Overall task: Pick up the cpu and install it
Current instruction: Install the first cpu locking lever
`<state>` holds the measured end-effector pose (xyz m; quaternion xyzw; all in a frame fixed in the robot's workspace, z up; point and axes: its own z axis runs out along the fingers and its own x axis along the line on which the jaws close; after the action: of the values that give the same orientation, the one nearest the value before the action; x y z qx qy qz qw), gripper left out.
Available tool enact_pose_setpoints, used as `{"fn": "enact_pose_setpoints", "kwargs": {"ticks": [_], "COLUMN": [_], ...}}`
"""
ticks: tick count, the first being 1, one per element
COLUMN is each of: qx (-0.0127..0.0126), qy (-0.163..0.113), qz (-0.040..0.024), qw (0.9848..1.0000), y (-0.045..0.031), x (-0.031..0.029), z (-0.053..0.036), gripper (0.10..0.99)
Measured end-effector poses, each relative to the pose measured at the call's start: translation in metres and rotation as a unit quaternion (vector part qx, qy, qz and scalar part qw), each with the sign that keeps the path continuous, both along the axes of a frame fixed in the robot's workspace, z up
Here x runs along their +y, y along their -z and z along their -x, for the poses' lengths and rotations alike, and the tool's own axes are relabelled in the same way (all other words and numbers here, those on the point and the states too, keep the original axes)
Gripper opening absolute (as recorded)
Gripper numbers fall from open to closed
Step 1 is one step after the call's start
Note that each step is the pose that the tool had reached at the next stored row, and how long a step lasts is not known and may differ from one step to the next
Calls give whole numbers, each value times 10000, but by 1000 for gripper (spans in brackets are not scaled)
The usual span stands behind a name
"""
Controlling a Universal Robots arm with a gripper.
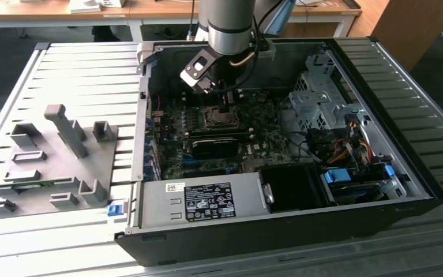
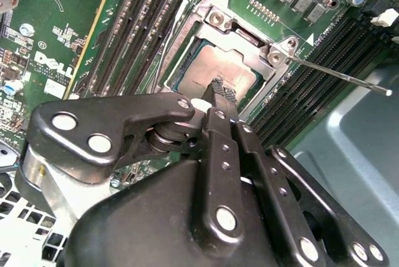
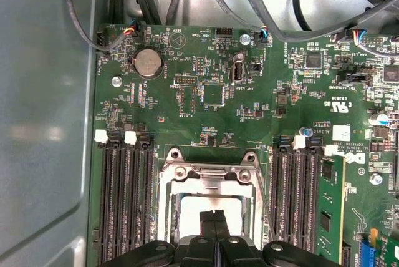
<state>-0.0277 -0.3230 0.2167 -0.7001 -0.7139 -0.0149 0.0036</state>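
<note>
In the exterior view your arm reaches down into the open computer case (image 1: 283, 144) on the slatted worktop (image 1: 67, 75), with the gripper (image 1: 225, 105) right over the socket (image 1: 223, 118) in the middle of the motherboard (image 1: 206, 150). A grey tray (image 1: 48, 167) sits on the worktop to the exterior view's left of the case.

In the second wrist view the gripper (image 2: 222, 89) has its fingers pinched together, tips down on the cpu (image 2: 218, 70), which sits inside the socket's metal frame (image 2: 215, 20).

In the first wrist view you get the same thing: gripper (image 3: 214, 216) closed, cpu (image 3: 212, 204) in the socket, memory slots (image 3: 124, 198) on both sides and a green memory stick (image 3: 327, 211) in one slot.
</note>
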Motion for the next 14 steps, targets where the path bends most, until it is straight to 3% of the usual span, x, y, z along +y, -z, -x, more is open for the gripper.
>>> {"fn": "enact_pose_setpoints", "kwargs": {"ticks": [14], "qx": [0], "qy": [0], "qz": [0], "qw": [10000], "y": [-46], "x": [0], "z": [0], "gripper": [106]}}
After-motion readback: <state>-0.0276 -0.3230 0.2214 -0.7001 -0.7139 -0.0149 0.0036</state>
